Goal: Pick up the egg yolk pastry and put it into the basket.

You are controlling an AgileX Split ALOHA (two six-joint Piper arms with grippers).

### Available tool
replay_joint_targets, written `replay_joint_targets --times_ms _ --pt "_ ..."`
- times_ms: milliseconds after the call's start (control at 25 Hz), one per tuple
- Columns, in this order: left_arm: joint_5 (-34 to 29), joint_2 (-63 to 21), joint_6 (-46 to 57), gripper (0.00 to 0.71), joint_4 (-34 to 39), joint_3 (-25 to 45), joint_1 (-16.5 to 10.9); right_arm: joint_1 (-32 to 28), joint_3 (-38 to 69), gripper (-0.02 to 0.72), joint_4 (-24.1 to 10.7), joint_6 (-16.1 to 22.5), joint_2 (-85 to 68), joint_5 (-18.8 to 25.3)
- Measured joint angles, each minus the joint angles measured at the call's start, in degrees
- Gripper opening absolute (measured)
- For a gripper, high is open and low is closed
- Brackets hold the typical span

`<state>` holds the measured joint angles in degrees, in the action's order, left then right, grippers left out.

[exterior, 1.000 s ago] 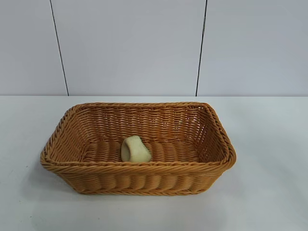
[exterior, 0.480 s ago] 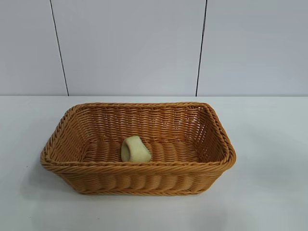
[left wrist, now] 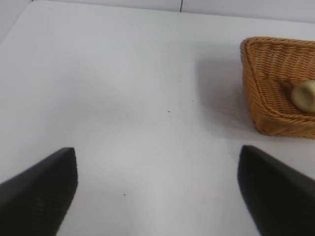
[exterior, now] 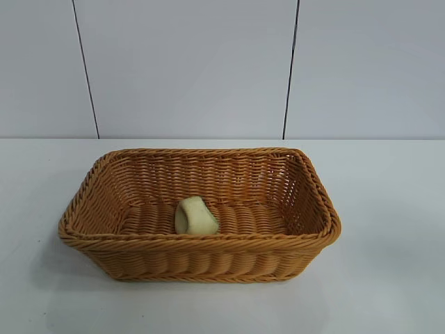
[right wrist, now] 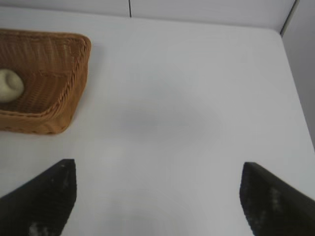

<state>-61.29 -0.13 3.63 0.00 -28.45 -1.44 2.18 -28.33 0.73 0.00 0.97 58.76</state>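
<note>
Wicker basket (exterior: 200,250) set on white tabletop (exterior: 389,209), egg yolk pastry (exterior: 195,216) lying inside on its floor, left gripper (left wrist: 157,191) and right gripper (right wrist: 157,196) held well clear, jaws spread wide, nothing gripped.

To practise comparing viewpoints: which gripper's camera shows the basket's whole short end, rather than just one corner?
Both: the right gripper's view takes in the basket end, both corners, with the pastry inside. The left gripper sees the other end, both corners too.

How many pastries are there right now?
1. The pastry lies on the floor of the basket, near its front wall. Nothing suggests another is hidden.
</note>
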Motion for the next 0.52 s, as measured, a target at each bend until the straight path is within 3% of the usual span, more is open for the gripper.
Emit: replay_joint_targets --times_ms 520 --pt "0.0 0.0 0.0 0.64 0.0 0.0 0.0 0.0 0.0 0.649 0.0 0.0 -1.15 0.0"
